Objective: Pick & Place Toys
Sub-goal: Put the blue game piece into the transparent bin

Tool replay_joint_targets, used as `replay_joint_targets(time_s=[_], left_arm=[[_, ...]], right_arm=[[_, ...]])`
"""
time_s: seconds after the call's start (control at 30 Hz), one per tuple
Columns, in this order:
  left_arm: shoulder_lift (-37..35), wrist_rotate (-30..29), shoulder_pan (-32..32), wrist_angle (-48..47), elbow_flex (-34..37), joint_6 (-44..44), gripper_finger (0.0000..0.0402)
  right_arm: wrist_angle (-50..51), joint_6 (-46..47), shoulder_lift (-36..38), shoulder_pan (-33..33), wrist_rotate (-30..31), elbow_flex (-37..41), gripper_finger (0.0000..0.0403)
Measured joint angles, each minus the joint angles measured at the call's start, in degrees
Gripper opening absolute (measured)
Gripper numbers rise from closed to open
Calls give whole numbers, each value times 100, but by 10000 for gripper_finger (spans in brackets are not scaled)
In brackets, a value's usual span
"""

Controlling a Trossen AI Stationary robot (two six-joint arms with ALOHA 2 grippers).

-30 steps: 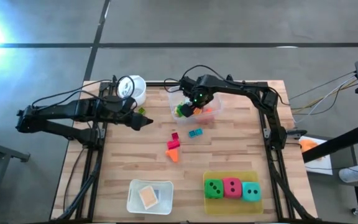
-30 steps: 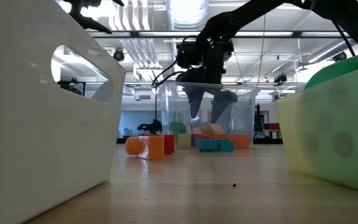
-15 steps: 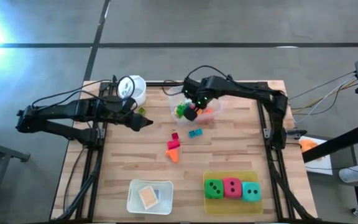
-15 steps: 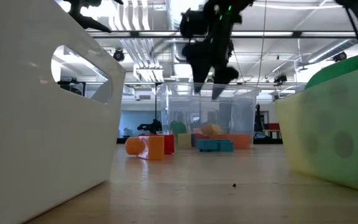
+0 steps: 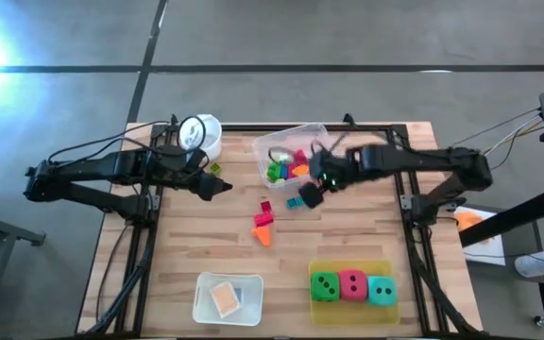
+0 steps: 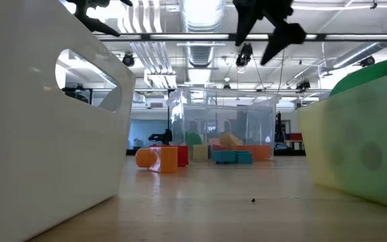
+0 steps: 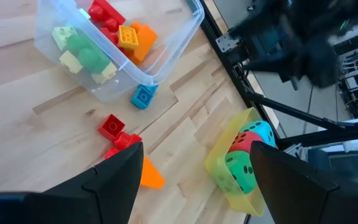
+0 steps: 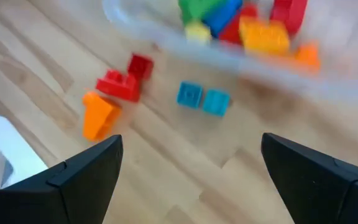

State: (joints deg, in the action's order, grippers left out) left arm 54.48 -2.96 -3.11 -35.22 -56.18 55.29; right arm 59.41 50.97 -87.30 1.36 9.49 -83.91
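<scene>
Toys split now between tub and counter: a mixed heap of green, red, yellow and orange blocks (image 5: 287, 168) inside the clear plastic tub (image 5: 270, 146) at the far middle; a blue two-stud block (image 5: 296, 202) just near of the tub wall; two red blocks (image 5: 264, 208) and an orange piece (image 5: 265, 230) together, nearer and to the left; a green block by the white cup. Three dotted dice (image 5: 352, 284) sitting in a yellow tray (image 5: 347, 315) at the near right; a flat tile (image 5: 225, 298) in a white bin (image 5: 202, 304) at the near left.

Changed within the last second: right tool (image 5: 310, 193) out of the tub, up and away, hanging above the counter right by the blue block, fingers spread wide and empty. No new piece visible between them, so likely a drop into the tub just finished and a fresh pick coming up.

Likely next target, judging by the right wrist view: blue block (image 8: 202, 99), centred ahead, with red (image 8: 128, 79) and orange (image 8: 99, 116) pieces off to one side.

Left tool (image 5: 217, 186) waiting over the left side of the counter near the white cup (image 5: 200, 133), fingers (image 7: 114, 180) apart, carrying nothing.

Remaining for the task: five loose pieces or so on the open counter.
</scene>
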Motion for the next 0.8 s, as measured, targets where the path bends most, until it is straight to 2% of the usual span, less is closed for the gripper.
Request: replay_joint_targets(time_s=[0.17, 0.3, 0.43, 0.63, 0.8], left_arm=[[2, 2, 0, -2, 0, -50, 297], [1, 19, 0, -53, 0, -143, 297], [2, 61, -1, -85, 0, -154, 297], [2, 151, 0, -109, 0, -195, 297], [2, 287, 0, -109, 0, -297, 297]], right_arm=[[-696, 1529, 50, -377, 148, 1021, 375], [-1417, 2372, -182, -550, 757, 1548, 374], [-2056, 2384, -495, -588, 994, 1817, 374], [-2453, 2208, -1135, -549, 713, 1818, 374], [-2429, 1315, -1670, -436, 879, 1381, 374]])
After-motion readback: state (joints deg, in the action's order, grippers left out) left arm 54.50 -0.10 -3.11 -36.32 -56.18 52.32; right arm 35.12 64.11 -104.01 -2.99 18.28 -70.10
